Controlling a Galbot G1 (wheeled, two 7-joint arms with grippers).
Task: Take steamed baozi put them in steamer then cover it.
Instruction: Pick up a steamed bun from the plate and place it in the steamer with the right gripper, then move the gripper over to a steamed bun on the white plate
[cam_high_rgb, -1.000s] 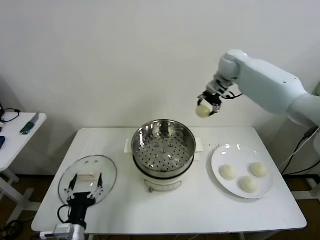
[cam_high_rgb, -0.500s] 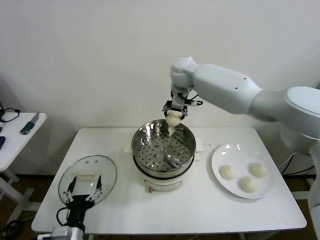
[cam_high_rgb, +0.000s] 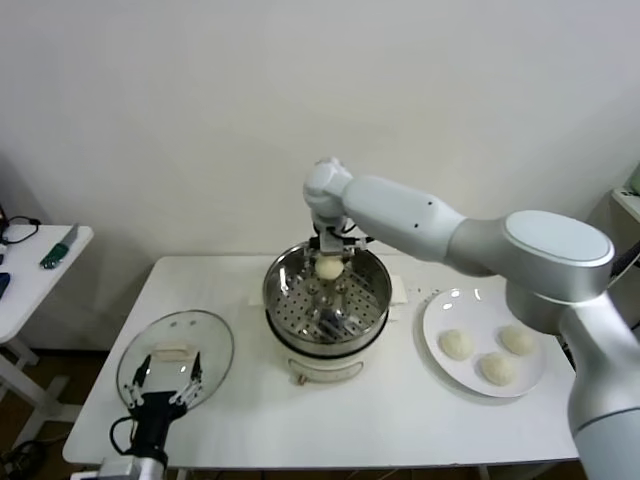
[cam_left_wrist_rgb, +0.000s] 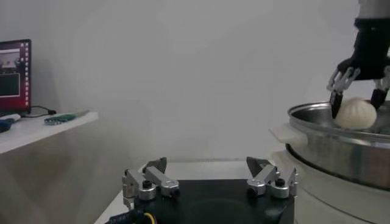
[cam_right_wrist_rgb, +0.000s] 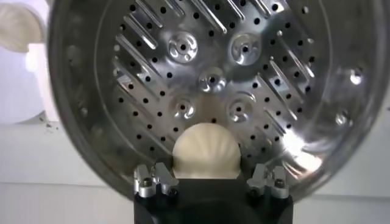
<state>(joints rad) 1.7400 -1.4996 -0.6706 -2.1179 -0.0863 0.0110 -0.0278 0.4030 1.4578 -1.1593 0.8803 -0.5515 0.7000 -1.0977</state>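
Observation:
My right gripper is shut on one cream-white baozi and holds it inside the back half of the steel steamer, just above its perforated floor. In the right wrist view the baozi sits between the fingers over the steamer's holed floor. Three more baozi lie on the white plate to the right of the steamer. The glass cover lies flat on the table at the front left. My left gripper is open over the cover's near edge and holds nothing.
A small white side table with loose items stands at the far left. The white wall is close behind the steamer. In the left wrist view the steamer stands a short way from my left gripper.
My right arm has swung left from above the plate side and lowered the baozi into the steamer's back half. The left arm has not moved.

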